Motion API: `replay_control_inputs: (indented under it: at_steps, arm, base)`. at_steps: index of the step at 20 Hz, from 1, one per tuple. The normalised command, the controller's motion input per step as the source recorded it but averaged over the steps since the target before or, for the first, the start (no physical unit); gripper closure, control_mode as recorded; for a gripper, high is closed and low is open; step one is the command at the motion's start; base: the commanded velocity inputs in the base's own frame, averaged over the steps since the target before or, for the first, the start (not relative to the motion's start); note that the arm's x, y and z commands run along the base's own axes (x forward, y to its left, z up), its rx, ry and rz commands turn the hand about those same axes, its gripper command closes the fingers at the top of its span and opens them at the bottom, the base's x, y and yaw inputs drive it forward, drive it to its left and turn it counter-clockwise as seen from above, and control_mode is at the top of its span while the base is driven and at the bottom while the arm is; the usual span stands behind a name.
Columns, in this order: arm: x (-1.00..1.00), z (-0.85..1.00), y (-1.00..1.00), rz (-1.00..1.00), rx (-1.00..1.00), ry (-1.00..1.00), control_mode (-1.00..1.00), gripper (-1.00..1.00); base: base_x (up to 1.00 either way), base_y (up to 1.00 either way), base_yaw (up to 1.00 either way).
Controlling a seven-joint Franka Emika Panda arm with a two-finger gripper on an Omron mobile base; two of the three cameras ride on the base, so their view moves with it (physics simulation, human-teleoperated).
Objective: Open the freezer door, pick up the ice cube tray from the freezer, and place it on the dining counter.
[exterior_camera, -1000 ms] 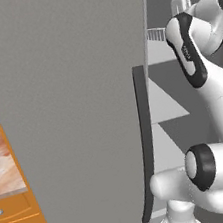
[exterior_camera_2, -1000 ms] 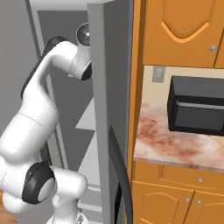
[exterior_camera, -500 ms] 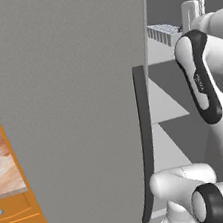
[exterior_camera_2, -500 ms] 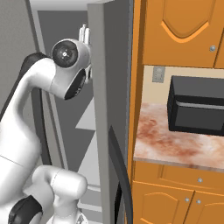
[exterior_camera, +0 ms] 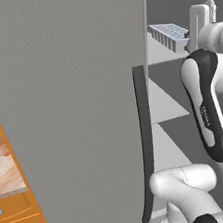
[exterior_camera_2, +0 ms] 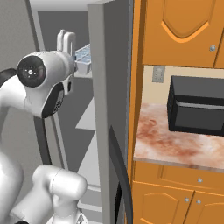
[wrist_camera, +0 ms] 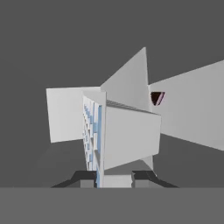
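Note:
The freezer door stands swung open, its long dark handle curving down its edge; from the right side I see that door edge-on. Inside, at the top shelf's height, the pale blue-white ice cube tray is in my gripper. In the hand view the tray stands on edge between my fingertips, and the gripper is shut on it. From the right the tray pokes out beside the white hand. The dining counter is out of view.
Grey freezer shelves step down below the tray. Right of the door are orange wall cabinets, a black microwave on a marbled worktop, and drawer cabinets. My own folded arm crowds the freezer opening.
The arm has refolded: its elbow and forearm have swung closer to the cameras. The hand stays up by the top shelf, and the tray has shifted slightly outward with it.

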Motion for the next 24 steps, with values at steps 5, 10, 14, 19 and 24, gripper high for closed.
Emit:
replay_control_inputs:
  at_steps: [5,10,14,19,24]
  arm:
    - [-0.88,0.17,0.05,0.0,0.0,0.0,-1.0,1.0]
    - [-0.87,0.13,0.11,0.0,0.0,0.0,-1.0,1.0]
    - [-0.62,0.01,0.27,0.0,0.0,0.01,-1.0,1.0]
    - [-0.42,0.0,0.3,0.0,0.0,0.04,-1.0,1.0]
    - [-0.58,0.0,0.01,0.0,0.0,0.02,-1.0,1.0]
  base:
    - [0.0,0.0,0.0]
    - [0.0,0.0,0.0]
    - [0.0,0.0,0.0]
    - [0.0,0.0,0.0]
    - [0.0,0.0,0.0]
